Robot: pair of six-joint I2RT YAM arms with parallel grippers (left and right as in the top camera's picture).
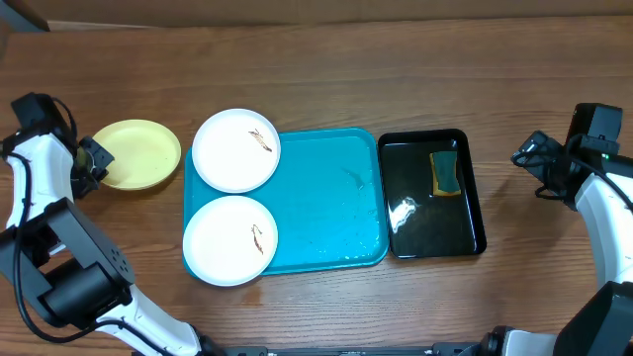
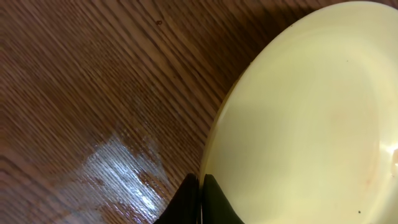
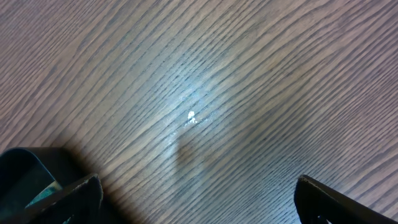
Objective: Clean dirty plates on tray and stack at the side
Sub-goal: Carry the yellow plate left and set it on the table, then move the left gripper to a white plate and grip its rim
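Two white plates, one at the far side (image 1: 235, 149) and one nearer (image 1: 230, 240), each with a small brown smear, lie on the left end of the turquoise tray (image 1: 331, 198), overhanging its rim. The yellow-green plate (image 1: 138, 153) is held above the table left of the tray; no smear shows on it. My left gripper (image 1: 92, 158) is at this plate's left edge. In the left wrist view its fingers (image 2: 200, 190) are shut on the plate's rim (image 2: 305, 124). My right gripper (image 1: 526, 156) is open and empty over bare wood (image 3: 199, 186), right of the black tray.
A narrow black tray (image 1: 475, 232) stands right of the turquoise tray, wet inside, with a green and yellow sponge (image 1: 445, 173) at its far end. Its corner shows in the right wrist view (image 3: 25, 171). The table is brown wood.
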